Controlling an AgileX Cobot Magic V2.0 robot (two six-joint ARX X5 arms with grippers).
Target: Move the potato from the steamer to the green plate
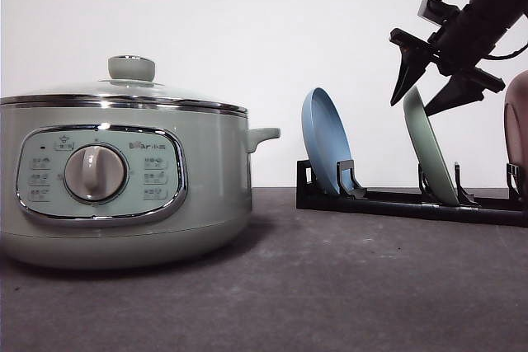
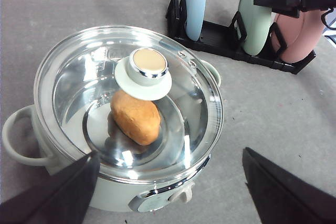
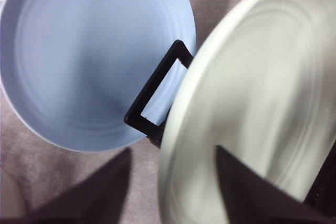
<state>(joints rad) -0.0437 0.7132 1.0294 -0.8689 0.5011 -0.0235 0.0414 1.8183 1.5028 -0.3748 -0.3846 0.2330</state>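
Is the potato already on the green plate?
No, the potato sits inside the steamer under its glass lid, while the green plate stands empty in the rack.

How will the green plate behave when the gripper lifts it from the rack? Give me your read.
The green plate stands tilted on edge in the black rack, so it will probably swing or tip once freed. Its matte, hard-looking rim seems stiff but may slip between the open right gripper fingers. It looks breakable, like the blue plate beside it.
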